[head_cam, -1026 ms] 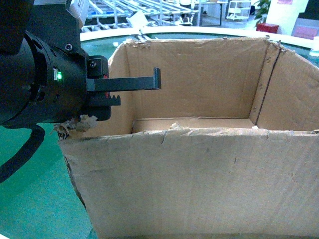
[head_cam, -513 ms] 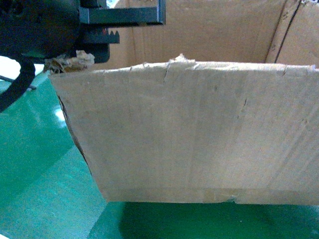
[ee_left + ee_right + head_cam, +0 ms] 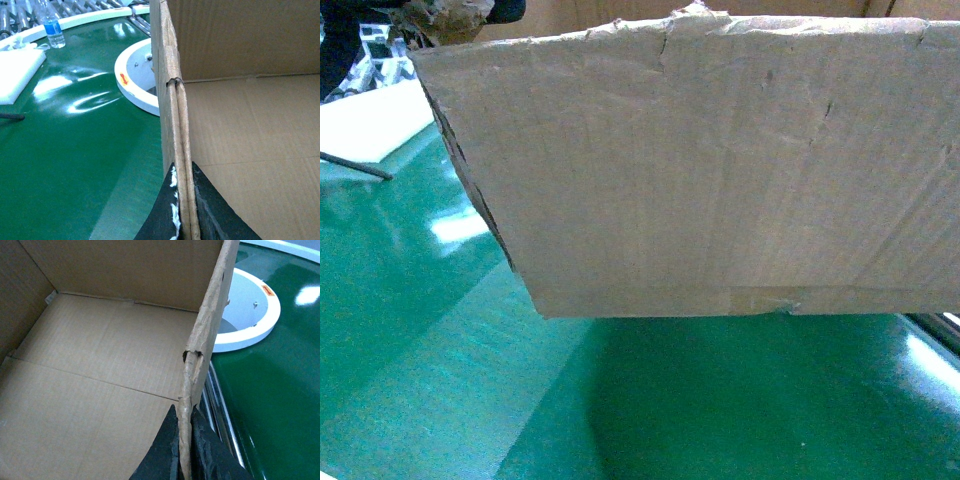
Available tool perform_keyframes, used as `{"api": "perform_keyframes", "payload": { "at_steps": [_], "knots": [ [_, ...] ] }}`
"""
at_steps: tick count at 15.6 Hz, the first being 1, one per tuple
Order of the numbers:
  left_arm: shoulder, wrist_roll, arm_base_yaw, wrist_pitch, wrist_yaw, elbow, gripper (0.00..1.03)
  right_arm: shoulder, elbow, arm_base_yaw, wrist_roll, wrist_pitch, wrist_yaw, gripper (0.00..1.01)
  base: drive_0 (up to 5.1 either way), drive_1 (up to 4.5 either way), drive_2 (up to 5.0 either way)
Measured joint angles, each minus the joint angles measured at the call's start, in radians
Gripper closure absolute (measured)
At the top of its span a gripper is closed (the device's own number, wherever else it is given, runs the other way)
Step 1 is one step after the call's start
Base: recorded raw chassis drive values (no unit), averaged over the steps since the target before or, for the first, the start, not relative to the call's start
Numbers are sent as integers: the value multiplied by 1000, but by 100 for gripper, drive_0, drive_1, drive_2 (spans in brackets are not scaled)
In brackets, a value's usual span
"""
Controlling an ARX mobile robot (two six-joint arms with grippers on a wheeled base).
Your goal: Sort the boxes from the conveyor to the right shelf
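Fingers [image 3: 172,210] of the left gripper [image 3: 186,212] pinch the box [image 3: 720,170] wall. Right gripper [image 3: 184,450] clamps the opposite wall likewise, so the box hangs above the conveyor [image 3: 440,340], probably for carrying.

I am counting one cardboard box [image 3: 720,170] | I am seeing one green conveyor belt [image 3: 440,360] | one clear water bottle [image 3: 52,27] is standing on it | one white foam slab [image 3: 15,72] is lying there | two grippers are showing, left gripper [image 3: 182,220] and right gripper [image 3: 184,455]

Overhead lights glare white on the glossy conveyor [image 3: 410,330]; the box [image 3: 720,170] shadows it, slightly soft-focused.
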Motion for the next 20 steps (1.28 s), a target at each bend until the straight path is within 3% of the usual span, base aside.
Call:
{"api": "perform_keyframes", "payload": {
  "at_steps": [17, 20],
  "knots": [
    [0, 2, 0, 0, 0, 0, 101, 0, 0, 0, -1, 1, -1, 99, -135, -135, -135],
    [5, 3, 1, -2, 2, 0, 101, 4, 0, 0, -1, 0, 0, 99, -150, -544, 244]
  ]
}}
